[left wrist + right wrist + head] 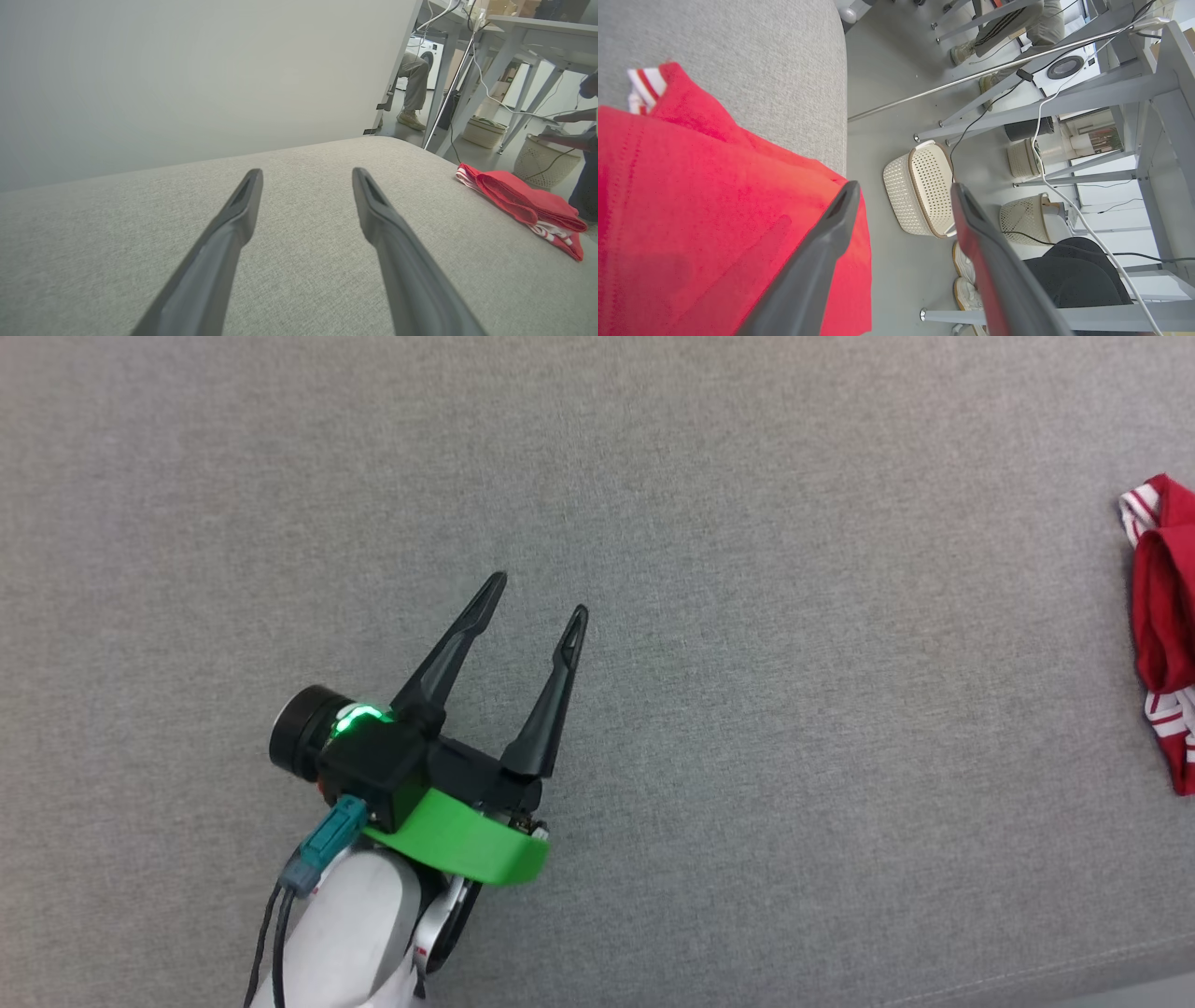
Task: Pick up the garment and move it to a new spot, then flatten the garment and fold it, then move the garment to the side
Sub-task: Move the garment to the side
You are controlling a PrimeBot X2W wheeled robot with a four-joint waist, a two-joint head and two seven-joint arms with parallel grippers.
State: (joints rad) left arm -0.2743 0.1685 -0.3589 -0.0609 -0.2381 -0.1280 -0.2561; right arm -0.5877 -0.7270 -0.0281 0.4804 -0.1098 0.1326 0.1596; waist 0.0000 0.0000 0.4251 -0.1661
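**Grey table, jersey folded at its right edge**

A grey fabric-covered table took up the head view, its cloth plain and flat. Nearest, at the lower left, the left pincer hung above the bare fabric on a pale forearm with a green collar and a lit green lamp. Its two dark fingers stood wide apart with nothing between them. The left wrist view showed the same spread over bare grey cloth.

Well apart from it, at the right border of the head view, lay the garment, a folded red bundle with white-and-red striped trim showing at its two ends. In the left wrist view it rested near the table's far right edge.

The right pincer hovered above that garment, fingers wide and gripping nothing. One finger crossed over the red cloth in that view, the other over the floor beyond the table's edge, where a corner of the red cloth reached past it.

Farther off stood a perforated cream basket, grey table legs, trailing cables, and a person's pale shoes.
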